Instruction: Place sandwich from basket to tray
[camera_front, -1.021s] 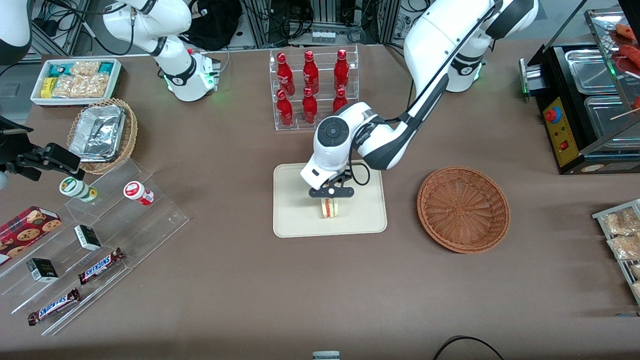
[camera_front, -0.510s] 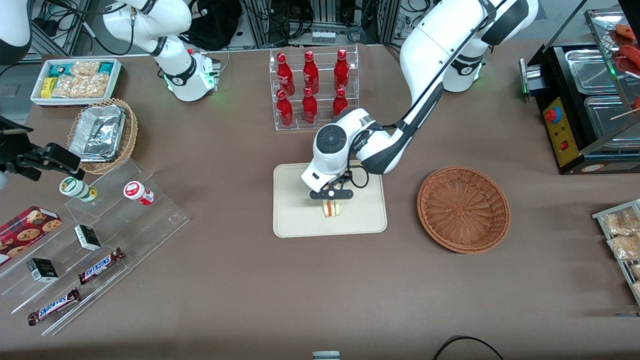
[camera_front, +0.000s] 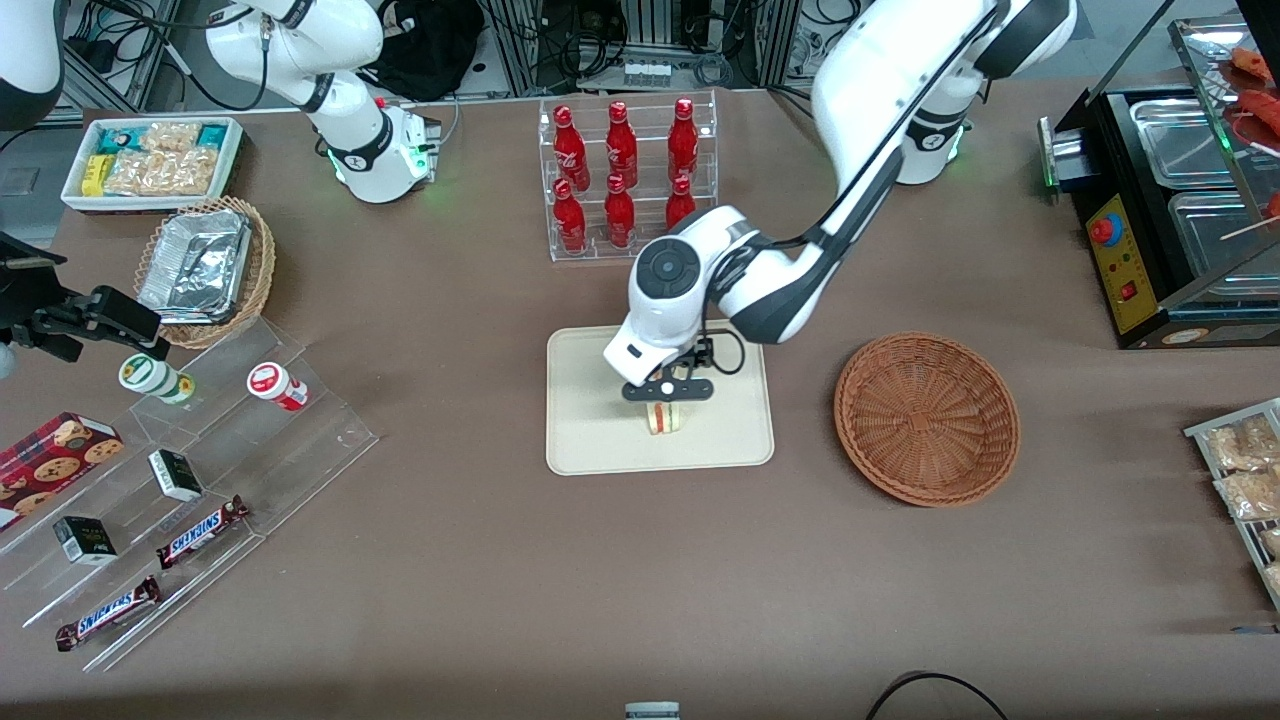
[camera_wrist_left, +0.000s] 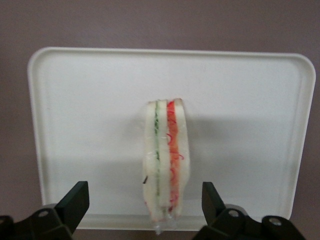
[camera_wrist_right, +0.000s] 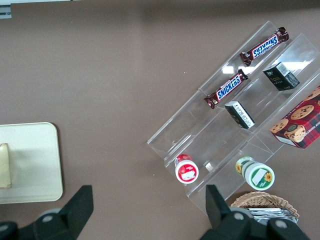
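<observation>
While the round reddish-brown woven wicker basket (camera_front: 927, 418) sits empty beside it, the flat cream-beige rectangular tray (camera_front: 585, 440) bears the small triangular white-bread sandwich (camera_wrist_left: 165, 167), standing on edge near its middle. Above the tray, the left arm's black two-finger gripper (camera_front: 667, 391) hangs spread wide, gripping nothing. Soft and light, the wedge likely crushes easily; its flat bread faces look the safest hold.

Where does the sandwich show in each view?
Front view: sandwich stands on the tray, just under the open gripper.
Left wrist view: sandwich on edge on the tray, between the gripper fingers, untouched.
Right wrist view: sliver of sandwich at the picture's edge.
Shared landmark: the tray.
</observation>
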